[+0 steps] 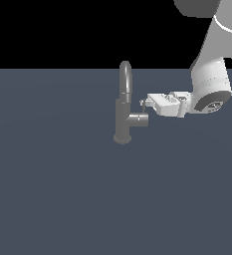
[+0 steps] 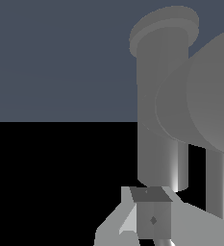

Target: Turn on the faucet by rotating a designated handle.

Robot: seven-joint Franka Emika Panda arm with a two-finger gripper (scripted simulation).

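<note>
The dull-grey faucet [image 1: 122,122] stands upright on its round base in the middle of the exterior view, its arched spout [image 1: 126,77] rising above the body. A stubby side cylinder [image 1: 138,119] points to the exterior view's right. From its end the handle [image 1: 144,107], a thin dark rod, sticks up. My gripper [image 1: 143,102] reaches in horizontally from the exterior view's right, and its fingertips are at the top of the handle, close together. In the wrist view the faucet [image 2: 161,120] takes up the right part of the frame just beyond my gripper [image 2: 144,202], whose fingers look pressed together. The handle is not clear there.
A plain dark blue-grey floor [image 1: 62,189] spreads around the faucet. My white arm [image 1: 209,84] comes down from the upper part of the exterior view's right.
</note>
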